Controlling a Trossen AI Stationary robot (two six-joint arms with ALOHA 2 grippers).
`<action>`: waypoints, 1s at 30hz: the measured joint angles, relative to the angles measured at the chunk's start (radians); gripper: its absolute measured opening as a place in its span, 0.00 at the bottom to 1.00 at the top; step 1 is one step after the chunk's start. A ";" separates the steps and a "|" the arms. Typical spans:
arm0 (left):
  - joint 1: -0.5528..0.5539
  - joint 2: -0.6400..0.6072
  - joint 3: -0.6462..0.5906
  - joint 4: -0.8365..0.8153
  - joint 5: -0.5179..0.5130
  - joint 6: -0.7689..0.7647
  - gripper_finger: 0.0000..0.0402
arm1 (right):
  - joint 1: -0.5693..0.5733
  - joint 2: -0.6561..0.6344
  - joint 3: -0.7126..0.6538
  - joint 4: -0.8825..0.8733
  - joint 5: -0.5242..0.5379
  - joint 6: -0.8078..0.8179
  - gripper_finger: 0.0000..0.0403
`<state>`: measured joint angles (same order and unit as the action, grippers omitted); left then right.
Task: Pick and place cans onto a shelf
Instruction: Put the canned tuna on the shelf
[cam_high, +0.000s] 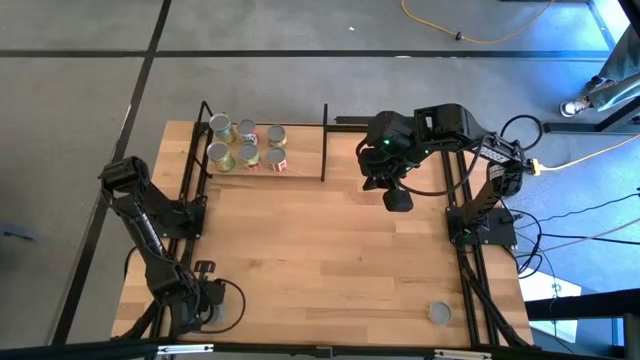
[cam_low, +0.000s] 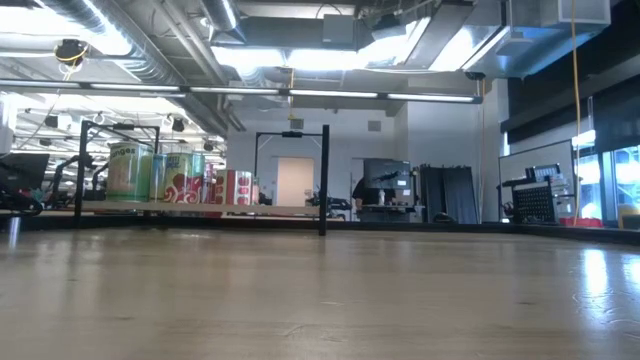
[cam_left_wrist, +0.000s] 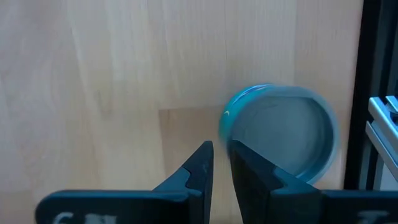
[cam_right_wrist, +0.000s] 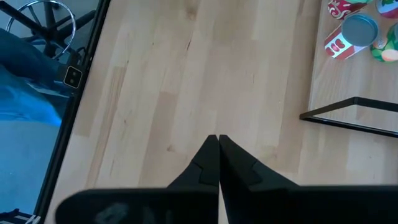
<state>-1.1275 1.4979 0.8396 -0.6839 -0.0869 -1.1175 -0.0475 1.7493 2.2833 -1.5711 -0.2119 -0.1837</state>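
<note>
Left pincer (cam_left_wrist: 221, 168), fingers narrowly parted and empty, just beside the teal-rimmed can (cam_left_wrist: 280, 134); I should widen, centre over it, then close

In the high view we see the shelf (cam_high: 300, 170) along the worktop's (cam_high: 320, 270) upper edge, left of centre. Six cans (cam_high: 247, 145) stand on its left part in two rows of three, close together; its right part is bare. The right gripper (cam_high: 398, 200) hangs right of the shelf, above the worktop's upper right. A single can (cam_high: 439, 313) stands near the lower right corner. The left gripper (cam_high: 205, 300) sits at the lower left corner, and in its wrist view another can (cam_left_wrist: 280, 134) lies just beside its fingers (cam_left_wrist: 196, 171).
</note>
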 joint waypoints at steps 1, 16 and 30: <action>0.000 0.000 0.000 0.003 0.001 -0.001 0.12 | 0.000 0.000 0.000 0.000 0.000 0.001 0.00; 0.000 0.003 -0.016 0.063 0.000 0.001 0.12 | 0.000 0.000 0.000 0.000 0.000 0.025 0.00; 0.001 0.000 -0.063 0.135 -0.009 -0.042 0.12 | 0.000 0.000 0.000 0.000 0.000 0.030 0.00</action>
<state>-1.1263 1.4979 0.7765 -0.5488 -0.0964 -1.1591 -0.0474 1.7493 2.2833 -1.5711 -0.2115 -0.1535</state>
